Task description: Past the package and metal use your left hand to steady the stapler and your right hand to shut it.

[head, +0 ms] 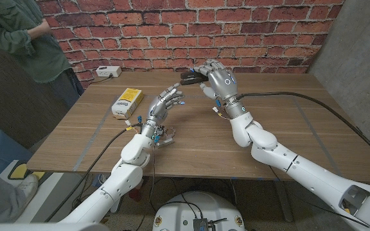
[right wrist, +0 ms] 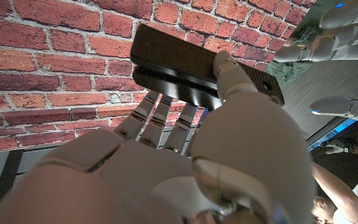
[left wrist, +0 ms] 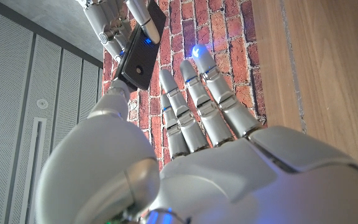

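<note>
Stapler, black and oblong, is held in the air above the far side of the wooden table, close to the red brick wall. It is gripped by the right hand, which is raised off the table. In the right wrist view the stapler is seen held across the fingers, which are curled over it, while the thumb is pressed against its underside, so the body is clasped between thumb and fingers. One end of the stapler projects past the thumb.

The left hand is lifted just beside the stapler, nearer the robot, and nothing is held in it. Its fingers are spread and loosely extended, their tips pointed toward the stapler. In the left wrist view these fingers are seen reaching up near the stapler, with no contact visible.

A yellow and white package is laid on the table beyond the left hand, away from the stapler. A person in a green top is seen standing past the table's corner on that same side.
</note>
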